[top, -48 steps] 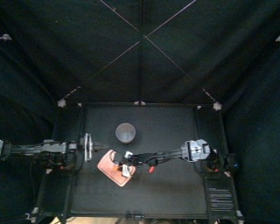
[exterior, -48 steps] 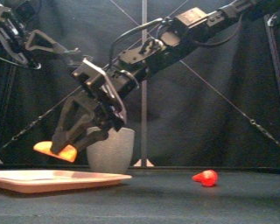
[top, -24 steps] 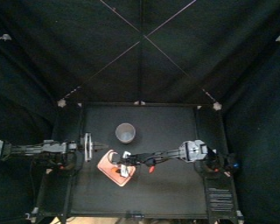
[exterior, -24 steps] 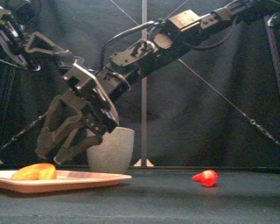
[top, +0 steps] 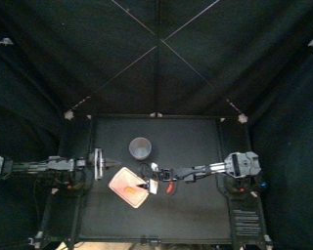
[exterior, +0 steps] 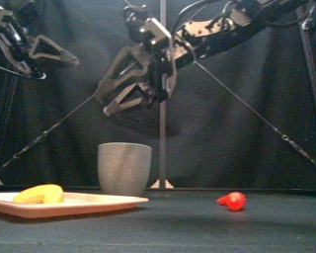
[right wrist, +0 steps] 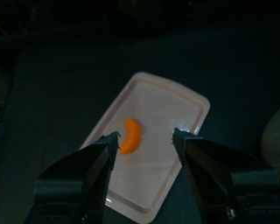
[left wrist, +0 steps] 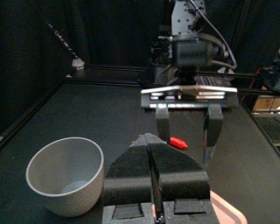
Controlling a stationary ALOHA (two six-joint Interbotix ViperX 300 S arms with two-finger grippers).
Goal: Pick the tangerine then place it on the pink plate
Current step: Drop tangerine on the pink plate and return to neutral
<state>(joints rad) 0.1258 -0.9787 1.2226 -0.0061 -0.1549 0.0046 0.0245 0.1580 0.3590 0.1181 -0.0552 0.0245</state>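
An orange tangerine segment [exterior: 39,194] lies on the pink plate [exterior: 88,203] at the table's left; from above, the tangerine [right wrist: 130,136] rests near the middle of the plate [right wrist: 171,109]. My right gripper [exterior: 129,91] hangs open and empty, high above the plate and the grey cup, its jaws [right wrist: 146,138] spread to either side of the tangerine far below. The left gripper [left wrist: 152,175] is shut on nothing, resting at the table's left beside the plate [top: 120,186].
A tall grey speckled cup [exterior: 123,168] stands just behind the plate's right end. A small red toy [exterior: 232,202] lies on the table to the right of the cup. The right arm stretches in from the upper right.
The right gripper lowered the tangerine onto the pink plate, let it go, then rose and drew back to the right. The left arm stayed put.
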